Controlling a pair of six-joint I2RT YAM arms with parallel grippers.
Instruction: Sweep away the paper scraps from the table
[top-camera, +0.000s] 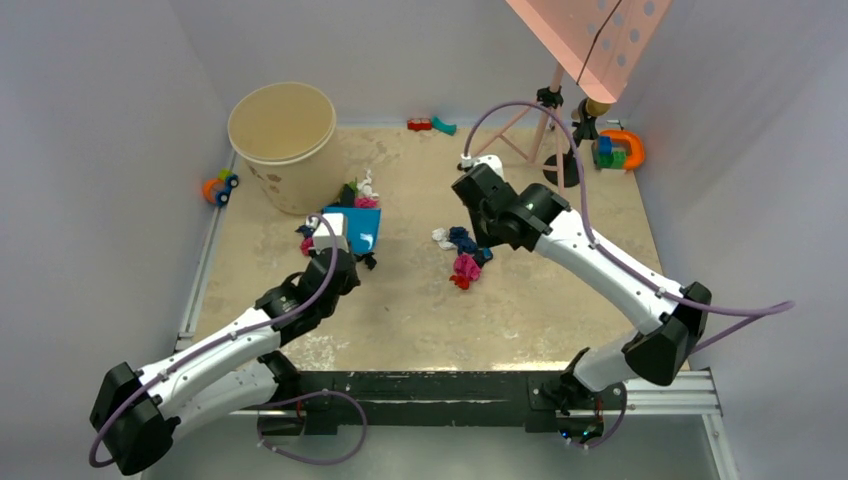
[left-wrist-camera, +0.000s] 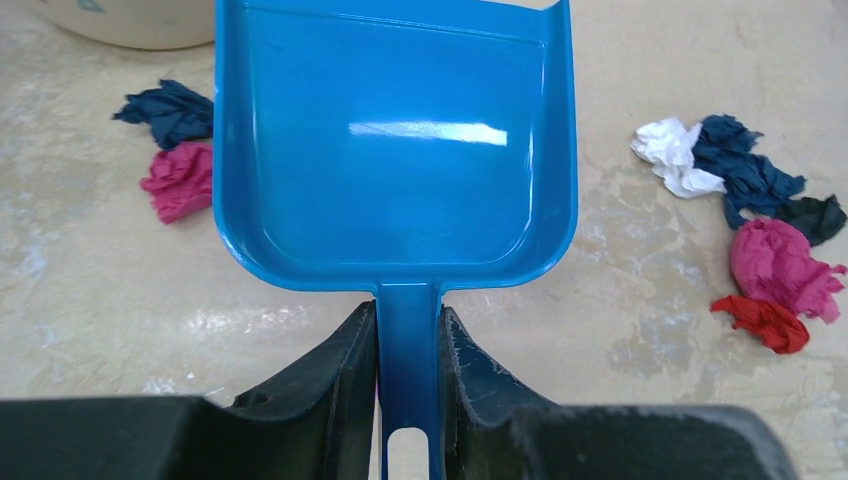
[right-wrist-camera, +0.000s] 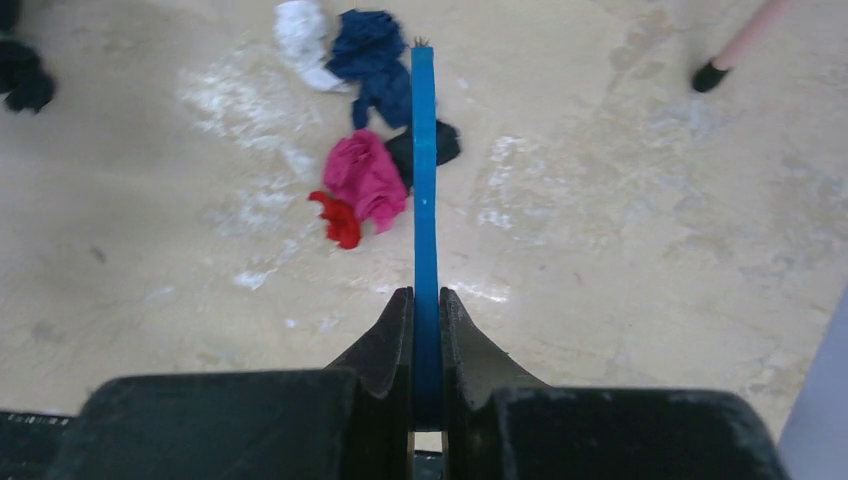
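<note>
My left gripper (top-camera: 340, 262) (left-wrist-camera: 408, 315) is shut on the handle of a blue dustpan (top-camera: 362, 228) (left-wrist-camera: 400, 150), which is held flat and empty above the beige table (top-camera: 420, 310). My right gripper (top-camera: 483, 232) (right-wrist-camera: 425, 295) is shut on a thin blue tool (right-wrist-camera: 424, 180), seen edge-on. Its far end hovers above a cluster of paper scraps (top-camera: 462, 255) (right-wrist-camera: 365, 170) (left-wrist-camera: 760, 230): white, navy, black, pink and red. This cluster lies right of the dustpan. More scraps (top-camera: 355, 195) (left-wrist-camera: 175, 150), navy and pink, lie by the dustpan's left side.
A beige bucket (top-camera: 283, 140) (left-wrist-camera: 130, 25) stands just beyond the dustpan. An orange and blue toy car (top-camera: 220, 186) is at far left. Red and teal blocks (top-camera: 430, 125) sit at the back. A pink stand (top-camera: 545, 130) (right-wrist-camera: 712, 75) and coloured toys (top-camera: 615, 150) are at back right.
</note>
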